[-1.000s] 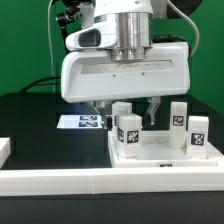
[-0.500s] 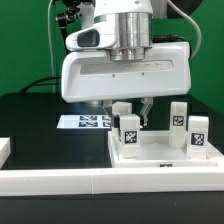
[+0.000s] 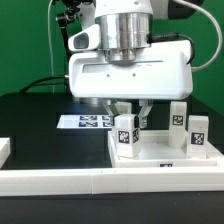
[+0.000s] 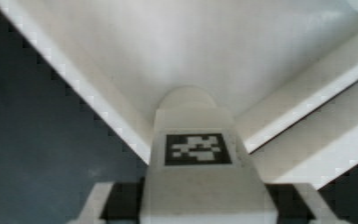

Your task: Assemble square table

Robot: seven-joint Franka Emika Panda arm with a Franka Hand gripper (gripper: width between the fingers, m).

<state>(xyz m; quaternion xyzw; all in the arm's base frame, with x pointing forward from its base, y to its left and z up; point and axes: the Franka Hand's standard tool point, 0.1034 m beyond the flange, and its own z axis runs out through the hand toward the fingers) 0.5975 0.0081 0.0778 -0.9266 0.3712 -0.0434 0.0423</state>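
Smooth white plastic legs [image 3: 126,134] and slab [image 3: 165,156]; matt black table [image 3: 40,120].

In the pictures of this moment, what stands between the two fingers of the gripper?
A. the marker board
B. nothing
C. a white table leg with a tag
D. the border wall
C: in the exterior view the gripper has a finger on each side of a tagged white leg; the wrist view shows it too.
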